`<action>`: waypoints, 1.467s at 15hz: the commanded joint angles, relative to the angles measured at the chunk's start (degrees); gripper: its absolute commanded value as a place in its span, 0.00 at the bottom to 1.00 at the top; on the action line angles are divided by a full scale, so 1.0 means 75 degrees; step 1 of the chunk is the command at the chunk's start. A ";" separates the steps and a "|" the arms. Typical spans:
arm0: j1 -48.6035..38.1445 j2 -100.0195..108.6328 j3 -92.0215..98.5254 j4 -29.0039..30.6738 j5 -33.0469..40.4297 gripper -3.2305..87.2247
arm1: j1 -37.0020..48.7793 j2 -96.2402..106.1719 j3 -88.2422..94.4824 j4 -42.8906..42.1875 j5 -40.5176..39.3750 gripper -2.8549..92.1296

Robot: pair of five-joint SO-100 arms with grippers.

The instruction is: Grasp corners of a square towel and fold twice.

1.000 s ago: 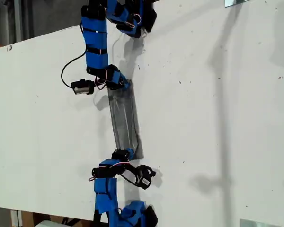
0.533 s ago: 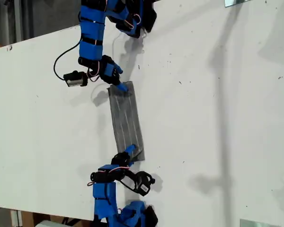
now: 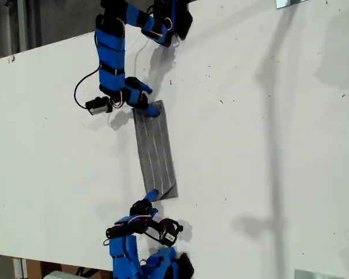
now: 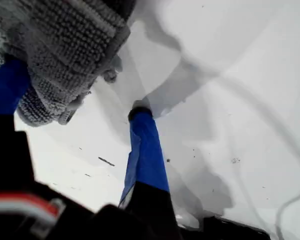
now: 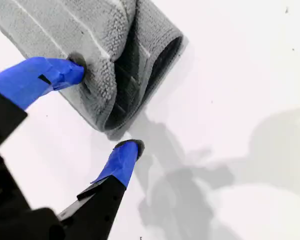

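Towel (image 3: 156, 150) lies on desk (image 3: 262, 145) as narrow folded strip between both arms. First gripper (image 4: 85, 102) jaws apart, towel end beside one jaw. Second gripper (image 5: 97, 107) jaws wide, straddling folded end, not clamped. Likely regrasp stage; next: close on end corners for second fold.

I am looking down on a broad white table (image 3: 267, 145) that is filling nearly the whole exterior view — its surface is matte, flecked with small dark specks and scuffs. Soft grey shadows are falling across it in long bands and blurred patches, so light is coming from above. Beyond the table's edge, at the exterior view's upper left, a dim grey floor or wall (image 3: 41, 20) is showing — too dark to read. Small metal brackets (image 3: 291, 3) are sitting at the table's edge on the exterior view's right.
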 commanded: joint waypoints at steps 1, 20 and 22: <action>-0.0410 0.0434 0.0750 -0.0715 0.0141 0.34 | 0.0129 -0.0832 -0.1160 -0.0023 -0.0223 0.41; -0.1125 1.0078 0.5965 0.0410 -0.0633 0.34 | -0.0574 -0.1277 -0.3656 0.1418 -0.0480 0.42; -0.1195 1.0148 0.6000 0.0410 -0.0609 0.34 | -0.0715 -0.1137 -0.3949 0.1711 -0.0434 0.42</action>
